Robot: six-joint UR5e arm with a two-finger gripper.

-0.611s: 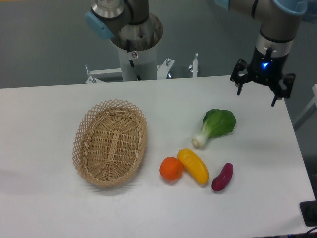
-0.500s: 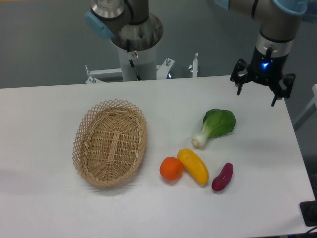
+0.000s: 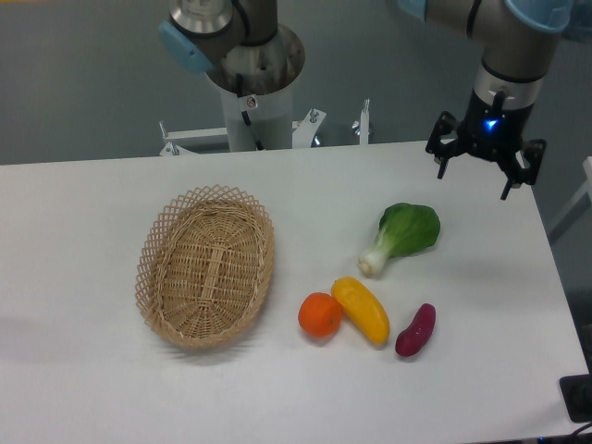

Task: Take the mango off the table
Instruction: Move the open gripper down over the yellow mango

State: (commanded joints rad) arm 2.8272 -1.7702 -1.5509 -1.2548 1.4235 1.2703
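You see plain grey-green floor behind the white desk [image 3: 83,240]. A white metal bracket frame [image 3: 194,139] stands at the desk's far edge. Grey floor [image 3: 578,231] shows past the right edge. Lighting is even and diffuse, giving you only soft shadows.

Bright, even overhead light. The white surface [image 3: 92,388] shows no glare; the basket [image 3: 205,266] and the fruit cast soft, faint shadows toward 6 o'clock. Focus is fairly sharp throughout, with slight softness overall.
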